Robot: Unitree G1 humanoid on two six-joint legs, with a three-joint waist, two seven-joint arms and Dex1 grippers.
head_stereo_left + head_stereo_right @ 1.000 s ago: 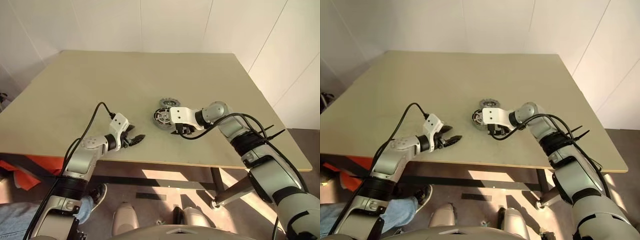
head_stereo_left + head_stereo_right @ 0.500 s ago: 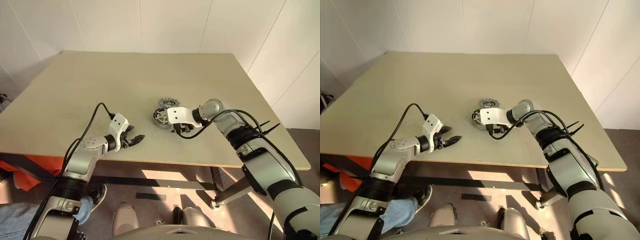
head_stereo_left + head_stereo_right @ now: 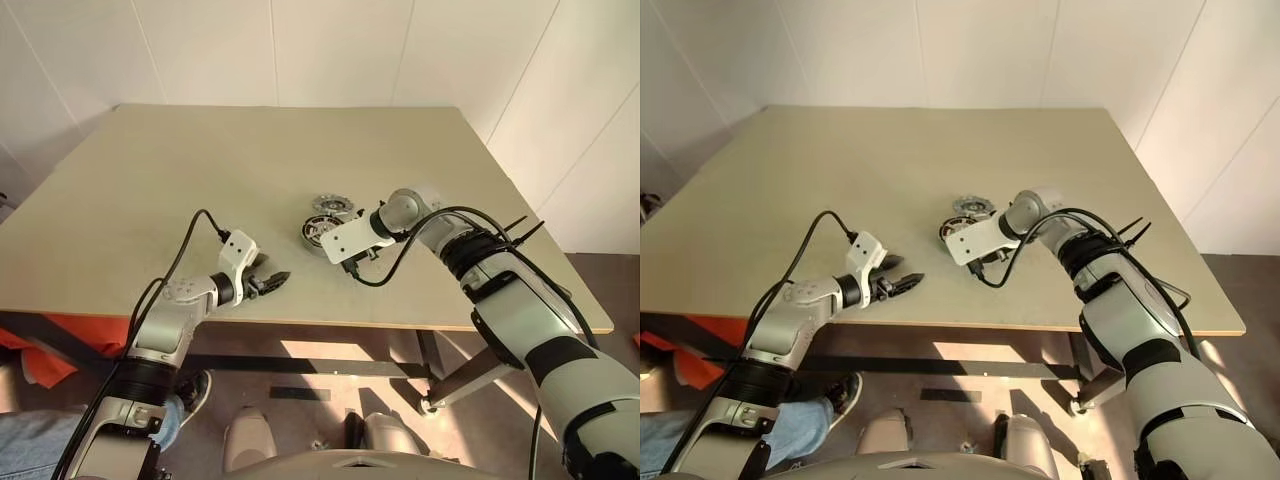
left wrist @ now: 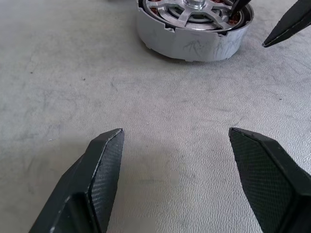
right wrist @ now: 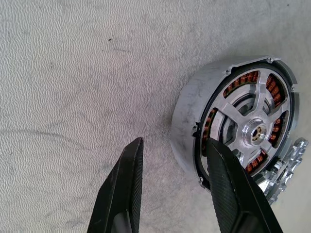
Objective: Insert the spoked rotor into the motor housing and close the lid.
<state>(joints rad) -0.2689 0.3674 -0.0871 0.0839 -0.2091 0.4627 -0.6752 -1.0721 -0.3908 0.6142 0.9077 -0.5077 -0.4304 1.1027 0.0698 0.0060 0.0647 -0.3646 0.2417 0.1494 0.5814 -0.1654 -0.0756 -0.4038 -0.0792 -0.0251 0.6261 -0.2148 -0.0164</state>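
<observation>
motor housing [image 5: 228, 133]: silver-grey shell, copper-orange windings; spoked rotor [image 5: 250, 128] silver; lid [image 5: 286, 167] grey, toothed edge; black textured fingers [image 4: 99, 179]; table [image 3: 200, 180] beige.

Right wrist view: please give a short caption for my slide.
Right end effector open astride the wall of the motor housing, spoked rotor seated inside, lid beside it.

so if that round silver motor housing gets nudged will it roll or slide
The round silver motor housing sits flat on its wide base on the beige table, so it would probably slide, not roll. All metal with copper windings, it is likely heavy for its size. Its smooth wall may slip.
</observation>
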